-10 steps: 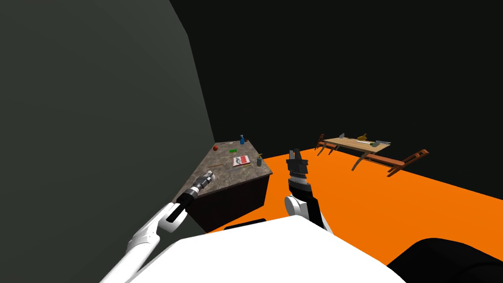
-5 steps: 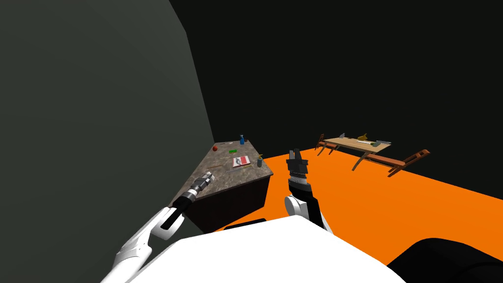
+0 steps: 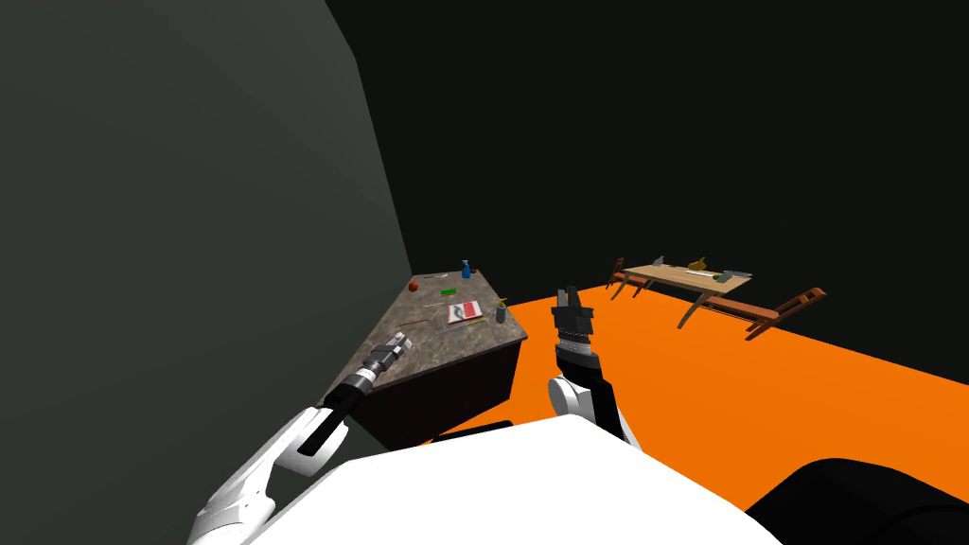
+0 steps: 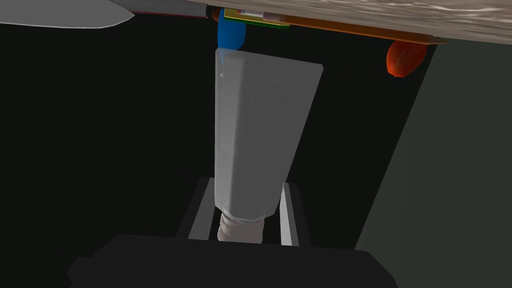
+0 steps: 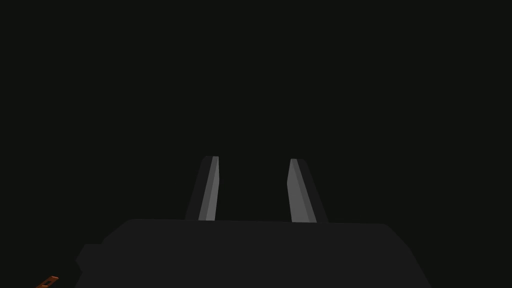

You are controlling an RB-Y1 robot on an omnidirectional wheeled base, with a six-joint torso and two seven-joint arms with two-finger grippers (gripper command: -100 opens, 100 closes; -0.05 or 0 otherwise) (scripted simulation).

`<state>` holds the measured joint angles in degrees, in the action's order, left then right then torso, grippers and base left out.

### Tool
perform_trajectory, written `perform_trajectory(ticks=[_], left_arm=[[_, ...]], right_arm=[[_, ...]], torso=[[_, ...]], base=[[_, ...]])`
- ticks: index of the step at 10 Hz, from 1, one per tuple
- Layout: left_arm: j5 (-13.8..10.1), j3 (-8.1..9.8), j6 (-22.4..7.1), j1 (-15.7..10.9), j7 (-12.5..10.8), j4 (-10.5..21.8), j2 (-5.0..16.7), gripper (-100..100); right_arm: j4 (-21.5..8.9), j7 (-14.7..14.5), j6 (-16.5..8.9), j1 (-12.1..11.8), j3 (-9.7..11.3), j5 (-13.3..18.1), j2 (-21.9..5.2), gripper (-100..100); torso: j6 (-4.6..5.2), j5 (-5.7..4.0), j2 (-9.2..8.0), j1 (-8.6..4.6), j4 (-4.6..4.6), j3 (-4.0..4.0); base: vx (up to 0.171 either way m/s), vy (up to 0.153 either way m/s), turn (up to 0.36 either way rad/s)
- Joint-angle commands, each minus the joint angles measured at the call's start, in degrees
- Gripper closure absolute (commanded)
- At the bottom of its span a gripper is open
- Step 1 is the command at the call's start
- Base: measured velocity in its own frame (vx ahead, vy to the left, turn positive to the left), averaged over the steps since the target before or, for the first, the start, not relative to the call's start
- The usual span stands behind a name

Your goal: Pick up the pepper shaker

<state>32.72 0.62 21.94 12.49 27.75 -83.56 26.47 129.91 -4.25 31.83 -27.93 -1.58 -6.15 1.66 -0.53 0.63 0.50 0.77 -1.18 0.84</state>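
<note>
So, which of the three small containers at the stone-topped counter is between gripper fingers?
The pale grey translucent shaker, clamped in the left gripper; the blue bottle and the yellow-capped bottle stand free on the counter.

Home dining room: stone-topped counter (image 3: 445, 342), wooden table (image 3: 674, 273) with chairs (image 3: 790, 307), orange floor (image 3: 757, 397).

Left wrist view: the pepper shaker's (image 4: 260, 130) near end sinks behind the dark body of the left gripper (image 4: 248, 183). Jaws press its sides, and the shaker itself partly covers the contact.

The blue bottle (image 4: 231, 34) on the table (image 4: 400, 17) is partly hidden behind the shaker's far end.

The table is cut by the picture's edge. So are a flat red-edged thing (image 4: 170, 7) and a pale pointed shape (image 4: 60, 12) on it, neither identifiable.

Head view: thin sticks (image 3: 466, 323) on the table are too small to name.

Right wrist view: an orange-brown scrap (image 5: 47, 281) is cut by the corner, unidentifiable.
</note>
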Motion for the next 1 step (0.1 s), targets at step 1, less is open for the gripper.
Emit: perform_trajectory(ticks=[1], left_arm=[[0.0, 0.0, 0.0, 0.0, 0.0, 0.0, 0.0, 0]], right_arm=[[0.0, 0.0, 0.0, 0.0, 0.0, 0.0, 0.0, 0]], torso=[[0.0, 0.0, 0.0, 0.0, 0.0, 0.0]], base=[[0.0, 0.0, 0.0]])
